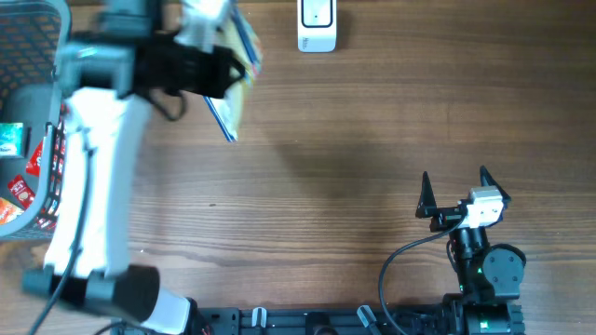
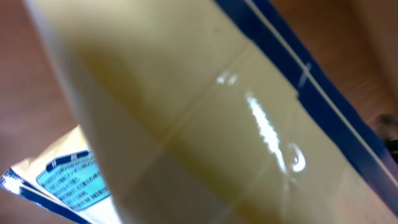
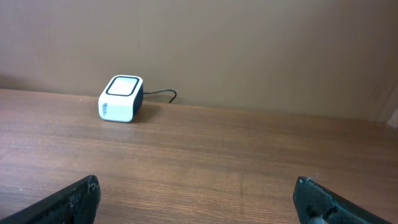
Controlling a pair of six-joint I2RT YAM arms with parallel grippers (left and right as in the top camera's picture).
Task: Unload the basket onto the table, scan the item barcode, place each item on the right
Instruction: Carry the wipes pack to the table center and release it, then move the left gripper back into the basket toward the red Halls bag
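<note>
The wooden table fills the overhead view. The left arm, white and the biggest thing on it, runs from its base at about seven o'clock up toward eleven o'clock. Beside it, at ten o'clock on the table's edge, sits a grey mesh basket with small red and green packets lying inside. The right arm stands low at about five o'clock, well apart from everything else. The task's item is a flat yellowish packet with a dark blue edge. It hangs at eleven o'clock, tilted, with its lower corner pointing toward six o'clock. The left gripper is clenched on it, its black body just beside the packet's nine o'clock side. In the left wrist view the packet crowds the whole frame, glossy and blurred, with a pale blue printed label at eight o'clock whose text is too soft to read; no barcode can be made out. The scanner, a small white box, rests at twelve o'clock on the table, to the three o'clock side of the packet and apart from it. The right wrist view shows the scanner at ten o'clock with a thin dark cable trailing off toward the wall. The right gripper is released, its two black fingers spread wide over bare wood and pointing toward twelve o'clock.
</note>
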